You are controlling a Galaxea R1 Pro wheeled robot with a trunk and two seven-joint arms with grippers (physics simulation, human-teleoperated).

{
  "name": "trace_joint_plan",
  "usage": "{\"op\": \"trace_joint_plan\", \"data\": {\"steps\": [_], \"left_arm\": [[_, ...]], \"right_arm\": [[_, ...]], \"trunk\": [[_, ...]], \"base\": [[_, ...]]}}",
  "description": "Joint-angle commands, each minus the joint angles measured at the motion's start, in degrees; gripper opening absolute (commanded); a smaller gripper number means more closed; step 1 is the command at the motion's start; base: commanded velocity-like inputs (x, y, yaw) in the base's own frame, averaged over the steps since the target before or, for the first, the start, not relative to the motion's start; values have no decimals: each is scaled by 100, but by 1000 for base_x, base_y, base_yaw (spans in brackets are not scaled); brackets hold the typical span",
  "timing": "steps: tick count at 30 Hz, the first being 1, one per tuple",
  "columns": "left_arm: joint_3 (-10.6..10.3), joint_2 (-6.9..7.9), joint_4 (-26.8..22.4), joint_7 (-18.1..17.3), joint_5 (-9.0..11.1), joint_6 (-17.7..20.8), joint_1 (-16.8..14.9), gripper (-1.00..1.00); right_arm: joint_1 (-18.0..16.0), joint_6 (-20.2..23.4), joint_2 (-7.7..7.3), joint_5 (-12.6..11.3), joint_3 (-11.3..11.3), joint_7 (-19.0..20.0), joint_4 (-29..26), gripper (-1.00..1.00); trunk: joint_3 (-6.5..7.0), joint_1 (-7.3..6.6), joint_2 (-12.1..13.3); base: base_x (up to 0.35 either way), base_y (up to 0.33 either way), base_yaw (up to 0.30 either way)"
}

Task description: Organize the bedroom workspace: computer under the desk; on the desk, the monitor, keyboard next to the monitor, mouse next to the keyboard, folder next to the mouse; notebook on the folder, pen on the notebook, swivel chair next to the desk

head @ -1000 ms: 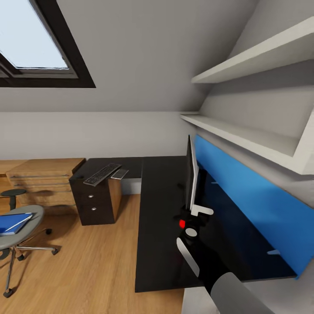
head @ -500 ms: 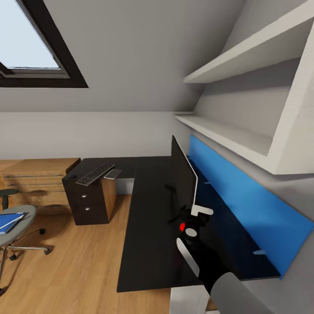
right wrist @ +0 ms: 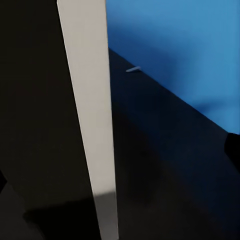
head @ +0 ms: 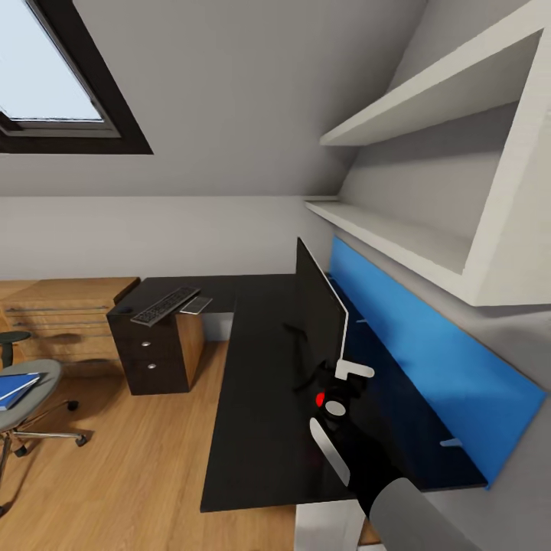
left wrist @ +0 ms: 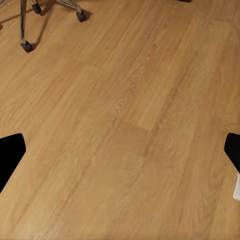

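Wooden floor (head: 145, 459) covers the left of the room, where the swivel chair (head: 30, 398) stands well apart from the desk (head: 252, 413) with the blue folder (head: 15, 386) on its seat, so the folder and the chair are not yet placed. Further right, the keyboard (head: 164, 304) and a thin dark book, probably the notebook (head: 197, 304), lie on the far wing of the desk, well apart from the monitor (head: 317, 310), which stands upright on the desk before the blue wall panel (head: 428, 360). At the monitor's near edge the right gripper (head: 340, 375) is wide open around the screen and does not hold it, and the left gripper (left wrist: 120, 165) is wide and holds nothing above the floor; I judge that most steps are left.
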Motion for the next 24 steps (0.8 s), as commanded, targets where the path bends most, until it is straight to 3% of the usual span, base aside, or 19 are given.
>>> {"op": "trace_joint_plan", "data": {"steps": [1,13,24], "left_arm": [[-42,10,-9,37,60,-30,0,100],[-42,10,-9,21,69,-16,1,100],[-36,10,-9,14,69,-6,1,100]], "right_arm": [[-8,-1,-4,-40,21,-37,-4,100],[-6,-1,-4,-40,21,-37,-3,100],[-6,-1,-4,-40,21,-37,-3,100]], "trunk": [[-7,1,-6],[-7,1,-6],[-7,1,-6]], "base": [[-55,-80,0],[-47,-48,0],[-275,0,0]]}}
